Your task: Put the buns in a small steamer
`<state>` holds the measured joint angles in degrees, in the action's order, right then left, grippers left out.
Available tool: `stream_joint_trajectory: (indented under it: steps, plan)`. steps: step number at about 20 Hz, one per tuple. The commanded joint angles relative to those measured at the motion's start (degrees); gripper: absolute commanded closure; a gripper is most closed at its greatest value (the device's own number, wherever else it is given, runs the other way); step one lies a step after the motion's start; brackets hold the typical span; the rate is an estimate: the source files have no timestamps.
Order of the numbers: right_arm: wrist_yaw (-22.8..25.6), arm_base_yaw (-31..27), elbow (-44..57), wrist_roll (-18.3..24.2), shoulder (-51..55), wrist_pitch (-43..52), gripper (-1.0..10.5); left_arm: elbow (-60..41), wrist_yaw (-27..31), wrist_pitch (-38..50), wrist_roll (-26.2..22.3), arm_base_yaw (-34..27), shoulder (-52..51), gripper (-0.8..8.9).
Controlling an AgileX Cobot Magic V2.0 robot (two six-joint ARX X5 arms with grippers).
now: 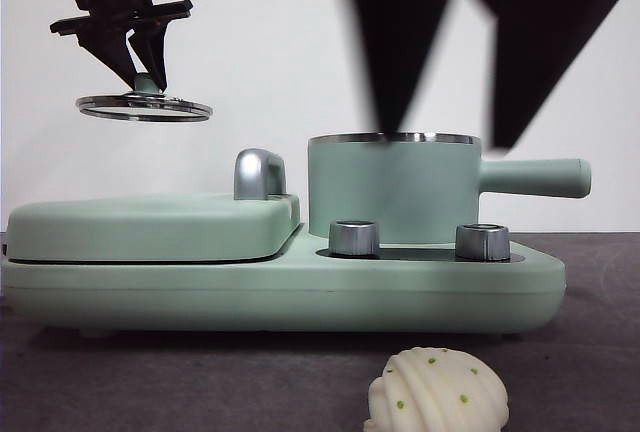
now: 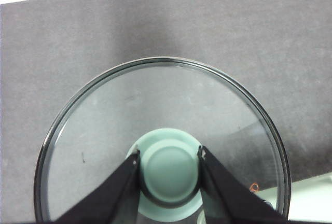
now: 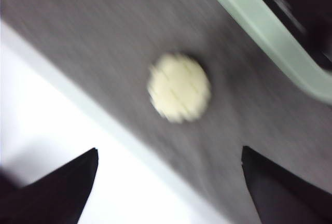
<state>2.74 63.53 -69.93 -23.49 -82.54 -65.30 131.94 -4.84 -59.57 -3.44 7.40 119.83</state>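
The small steamer (image 1: 392, 190) stands open at the top, its steel rim bare; the lid (image 1: 144, 107) hangs high to the left in the left gripper (image 1: 146, 74), clamped on the knob, well clear of the mouth; the right gripper (image 1: 450, 82), jaws spread wide, hangs over the near table in front of the steamer and leaves the air above the rim free; the ribbed bun (image 1: 437, 392) lies alone on the near table (image 1: 150, 382) with free room all round; behind it the base unit (image 1: 280, 292) and two knobs (image 1: 354, 238) wall off the far side.
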Motion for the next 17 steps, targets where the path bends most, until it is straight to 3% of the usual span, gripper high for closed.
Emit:
stream_joint_trajectory:
  steps: [1,5,9,17]
  plan:
    - [0.28,0.96,4.00,-3.13,-0.70,6.62,5.1,2.58,-0.31,0.44,-0.17,0.07,0.63,7.98]
    - [0.02,-1.92,10.78,-3.96,-0.72,11.19,5.1,2.58,-0.31,0.46,-0.02,0.68,0.50,7.98]
    - [-8.13,-5.90,17.16,-2.58,-1.03,19.61,5.1,2.60,-0.31,0.42,0.02,2.10,0.42,7.98]
    - [-3.98,-6.01,19.78,-1.14,-1.81,27.43,5.2,2.60,-0.31,0.79,0.00,4.46,-1.90,7.98]
